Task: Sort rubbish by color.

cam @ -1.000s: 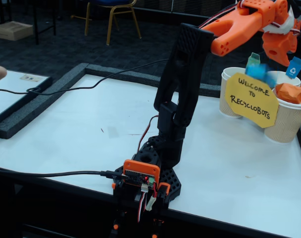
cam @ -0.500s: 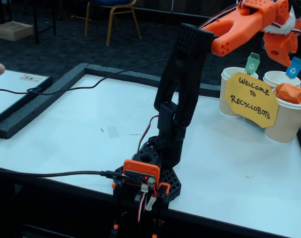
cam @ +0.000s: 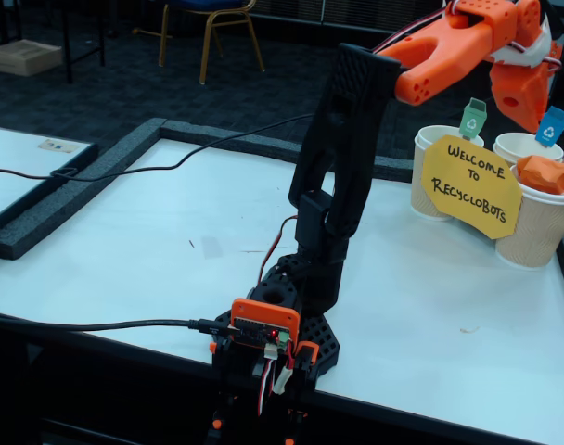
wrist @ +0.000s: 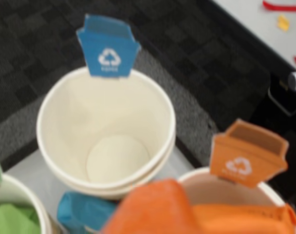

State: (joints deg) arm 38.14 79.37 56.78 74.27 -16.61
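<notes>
The hand (cam: 528,93) hangs high over the three paper cups at the far right of the tabletop (cam: 171,241); whether it is open or closed I cannot tell, since the fixed view shows only its orange bulk and the wrist view shows a blurred orange mass at the bottom edge. Straight below the wrist camera stands the blue-tagged cup (wrist: 106,131), and it looks empty down to its pale bottom. The blue wad (wrist: 82,212) lies outside that cup, just beside its near wall, at the lower edge of the wrist view, between the blue-tagged cup and the green one. So the coming move probably turns on this: the blue piece sits low and towards the arm's side of the cup rim, not inside it. The green wad (wrist: 14,219) rests in its cup at lower left, and the orange wad (cam: 544,173) sits in the orange-tagged cup (cam: 534,222).
</notes>
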